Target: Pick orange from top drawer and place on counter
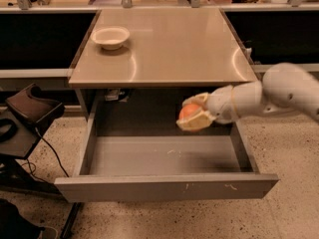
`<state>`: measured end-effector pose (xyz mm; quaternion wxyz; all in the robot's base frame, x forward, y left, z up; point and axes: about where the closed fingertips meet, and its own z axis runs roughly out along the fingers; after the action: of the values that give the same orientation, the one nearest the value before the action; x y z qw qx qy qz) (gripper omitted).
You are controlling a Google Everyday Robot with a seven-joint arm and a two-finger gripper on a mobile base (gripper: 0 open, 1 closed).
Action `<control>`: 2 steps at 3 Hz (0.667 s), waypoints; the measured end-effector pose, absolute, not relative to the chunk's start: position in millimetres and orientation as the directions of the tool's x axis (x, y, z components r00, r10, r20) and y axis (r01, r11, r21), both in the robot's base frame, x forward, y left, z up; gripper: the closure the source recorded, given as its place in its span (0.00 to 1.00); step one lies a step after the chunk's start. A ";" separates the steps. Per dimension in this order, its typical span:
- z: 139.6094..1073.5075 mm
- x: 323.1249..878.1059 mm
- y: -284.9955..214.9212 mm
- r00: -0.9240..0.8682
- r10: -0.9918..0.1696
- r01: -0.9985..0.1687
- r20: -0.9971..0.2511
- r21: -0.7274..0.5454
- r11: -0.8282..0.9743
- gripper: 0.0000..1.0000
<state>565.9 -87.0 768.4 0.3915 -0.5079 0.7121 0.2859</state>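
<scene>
My gripper (193, 113) comes in from the right on a white arm and is shut on the orange (189, 111), a small round fruit held between its pale fingers. It hangs in the air above the open top drawer (164, 185), just below the front edge of the counter (169, 44). The drawer is pulled out, and its grey front panel shows small white scratches. What shows of the drawer floor holds nothing.
A white bowl (110, 36) sits on the counter's far left corner. Dark side shelves flank the counter. A black stand (27, 111) with cables is at the left on the speckled floor.
</scene>
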 end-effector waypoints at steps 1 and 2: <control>863.8 575.4 -89.4 -0.102 -0.501 -0.954 -0.859 -0.059 0.295 1.00; 926.9 607.5 -82.4 -0.106 -0.484 -0.945 -0.869 -0.063 0.320 1.00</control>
<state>607.5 -82.4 926.9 0.4251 -0.5163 0.6922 0.2713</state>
